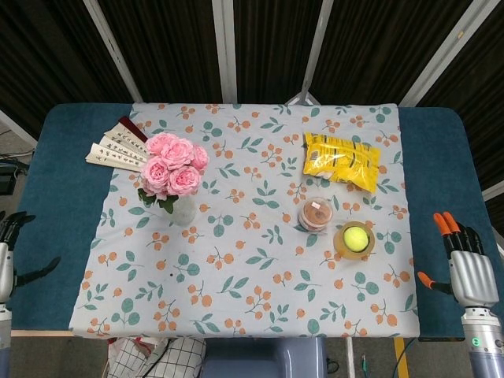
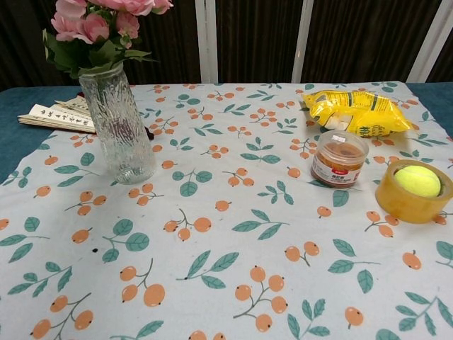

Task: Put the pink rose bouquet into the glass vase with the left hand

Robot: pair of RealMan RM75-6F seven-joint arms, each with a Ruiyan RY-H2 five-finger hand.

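Note:
The pink rose bouquet (image 1: 172, 164) stands upright in the glass vase (image 1: 183, 210) on the left part of the flowered cloth; in the chest view the bouquet (image 2: 99, 28) rises out of the ribbed vase (image 2: 119, 126). My left hand (image 1: 8, 256) hangs open at the far left edge of the head view, well away from the vase and holding nothing. Over the blue table edge at the lower right, my right hand (image 1: 468, 264) is open with orange fingertips spread, also empty.
A folded fan (image 1: 118, 146) lies behind the vase. On the right side sit a yellow snack bag (image 1: 341, 161), a small red-filled jar (image 1: 316, 213) and a tape roll (image 1: 343, 245) holding a tennis ball (image 1: 356, 238).

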